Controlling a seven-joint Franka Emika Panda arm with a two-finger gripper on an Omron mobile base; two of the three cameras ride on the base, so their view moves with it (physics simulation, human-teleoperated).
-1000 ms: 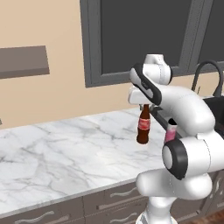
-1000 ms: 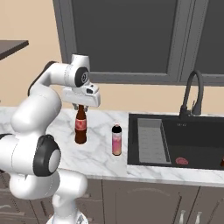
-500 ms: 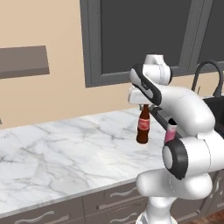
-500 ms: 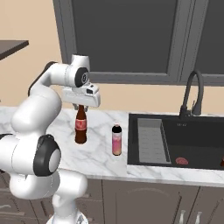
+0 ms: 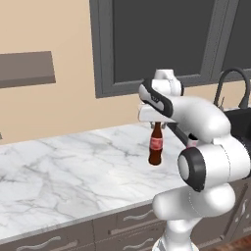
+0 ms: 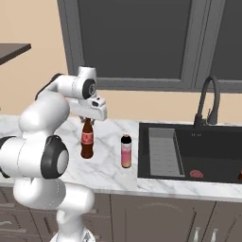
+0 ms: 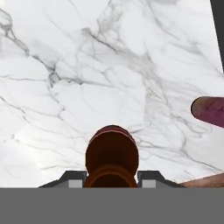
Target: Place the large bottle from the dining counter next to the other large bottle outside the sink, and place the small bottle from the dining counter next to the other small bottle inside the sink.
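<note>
We see the gripper (image 6: 88, 121) pointing straight down over the marble counter (image 5: 73, 166), its fingers (image 7: 74, 177) narrow and closed on the neck of the brown bottle (image 6: 87, 140), which has a red label and stands upright. In the hand view the bottle's (image 7: 112, 157) shoulder and neck rise between the two dark tips, one on each side of it. Whether its base touches the counter or hangs just above it, we cannot tell. Just beside it, toward the sink (image 6: 198, 151), stands the pink bottle (image 6: 126, 151) with a dark cap, upright on the counter and apart from the brown one; the hand view catches it (image 7: 209, 110) at its right edge. From the left base view the brown bottle (image 5: 156, 145) shows in front of the arm, and the pink bottle (image 5: 192, 142) is mostly hidden behind the arm's elbow. The sink is a dark basin set into the counter, with a black faucet (image 6: 208, 101) at its back. A small reddish object (image 6: 196, 174) lies on the sink floor; it is too small for us to tell what it is.
</note>
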